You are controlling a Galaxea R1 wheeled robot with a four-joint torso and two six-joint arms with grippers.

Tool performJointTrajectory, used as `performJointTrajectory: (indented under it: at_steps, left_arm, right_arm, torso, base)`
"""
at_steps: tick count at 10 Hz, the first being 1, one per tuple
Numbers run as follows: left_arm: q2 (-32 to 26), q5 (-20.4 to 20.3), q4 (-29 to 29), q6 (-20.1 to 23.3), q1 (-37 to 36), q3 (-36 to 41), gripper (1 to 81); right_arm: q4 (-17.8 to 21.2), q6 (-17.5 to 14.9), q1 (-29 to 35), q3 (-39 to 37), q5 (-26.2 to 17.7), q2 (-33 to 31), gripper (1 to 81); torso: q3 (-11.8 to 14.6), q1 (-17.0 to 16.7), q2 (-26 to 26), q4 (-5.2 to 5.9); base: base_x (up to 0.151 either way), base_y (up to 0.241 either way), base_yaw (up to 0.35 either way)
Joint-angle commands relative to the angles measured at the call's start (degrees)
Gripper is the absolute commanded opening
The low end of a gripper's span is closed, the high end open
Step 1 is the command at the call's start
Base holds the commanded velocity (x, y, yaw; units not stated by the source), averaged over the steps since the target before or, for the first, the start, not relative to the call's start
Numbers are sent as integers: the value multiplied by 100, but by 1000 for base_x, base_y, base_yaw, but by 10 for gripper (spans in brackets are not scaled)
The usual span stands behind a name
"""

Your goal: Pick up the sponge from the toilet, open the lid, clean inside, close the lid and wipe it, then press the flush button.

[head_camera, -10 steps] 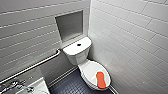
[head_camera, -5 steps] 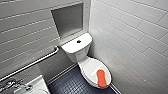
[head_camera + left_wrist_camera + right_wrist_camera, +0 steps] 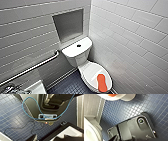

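- The left gripper (image 3: pixel 35 138) and the right gripper (image 3: pixel 116 137) are both open; both are dark, unclear shapes low in their wrist views.
- Below both wrists lies the floor (image 3: pixel 125 109) of small dark blue tiles.
- In the left wrist view a blue cable (image 3: pixel 31 106) loops over the robot's base.
- The sponge (image 3: pixel 101 83) lies flat on the closed lid (image 3: pixel 90 71), towards its front end, lengthwise.
- The toilet (image 3: pixel 76 58) stands in the corner, its button (image 3: pixel 78 45) on the tank top.
- On the wall beside it runs a grab bar (image 3: pixel 37 65), with a recessed niche (image 3: pixel 68 25) above the tank.
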Motion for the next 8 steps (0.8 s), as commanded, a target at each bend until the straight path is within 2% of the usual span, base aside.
performJointTrajectory:
  at_steps: [1,4,6,8]
  left_arm:
    - [180,487,-5,36,265,-10,811]
    - [392,487,-22,37,291,-387,811]
    - [410,478,-31,37,343,-432,811]
    - [462,478,-14,45,440,-441,811]
  right_arm:
    - [242,63,619,124,-656,-490,811]
    - [242,90,1279,327,-928,-806,811]
    - [225,90,1673,318,-1140,-719,811]
    - [207,90,1972,213,-1149,-534,811]
  torso:
    - [0,357,-553,0]
    - [-2,765,-1207,0]
    - [-237,1034,-1638,0]
    - [-653,1253,-1996,0]
  base:
    - [0,0,0]
    - [0,0,0]
    - [0,0,0]
    - [0,0,0]
